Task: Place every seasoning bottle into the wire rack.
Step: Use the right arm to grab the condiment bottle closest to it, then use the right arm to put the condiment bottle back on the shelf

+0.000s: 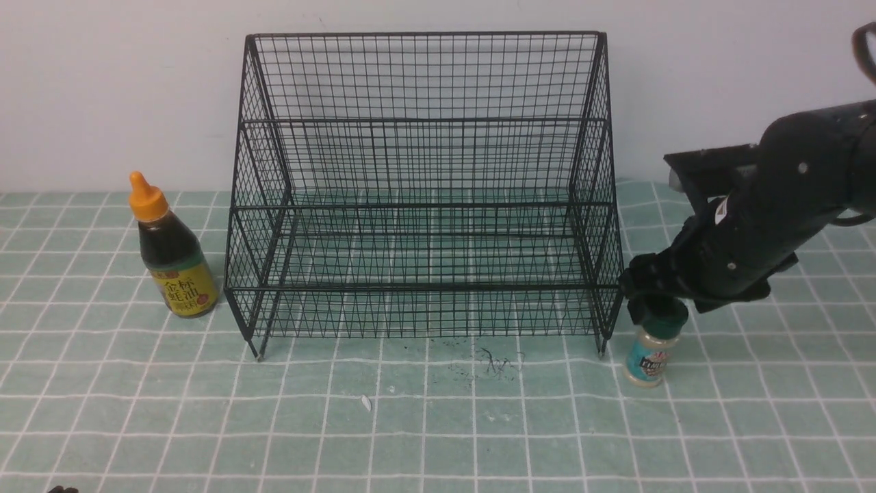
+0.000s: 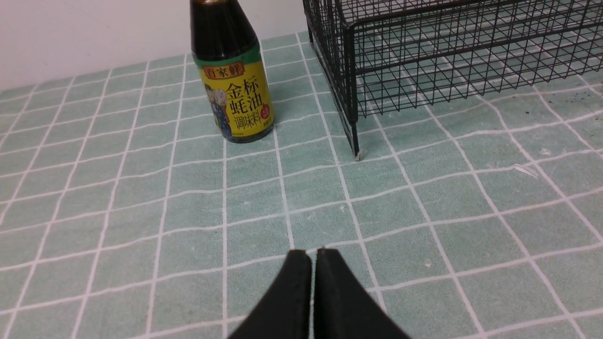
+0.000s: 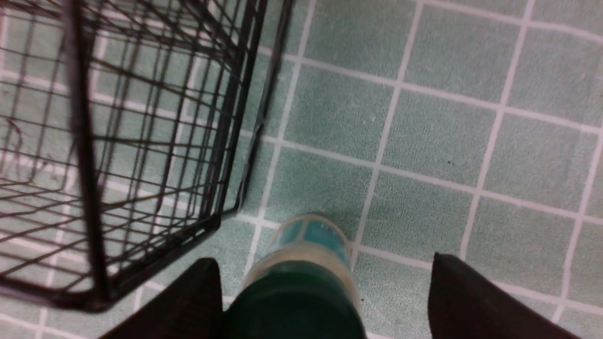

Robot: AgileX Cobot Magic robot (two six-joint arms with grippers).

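The large black wire-mesh rack [image 1: 424, 120] with stepped tiers stands mid-desk against the pale wall, with nothing on its tiers. The short clear shaker jar with dark green lid and teal label [image 1: 650, 352] stands upright on the green tile-patterned desk [image 1: 438, 424], outside the rack, just beside its front right leg. In the right wrist view, a narrow strip of cloth separates the jar [image 3: 301, 273] from the rack's corner [image 3: 89, 155].

The right claw [image 1: 647, 294] is released. Its fingers are spread wide on either side of the lid, one close against it and the other well clear.

The taller dark-sauce bottle with orange pointed cap and yellow-green label [image 1: 174, 260] stands upright off the rack's left side, near its front left leg and not touching it. The left claw [image 2: 313, 256] is clenched on nothing, low over bare cloth, well apart from the bottle [image 2: 233, 80]. Open desk spreads in front of the rack.
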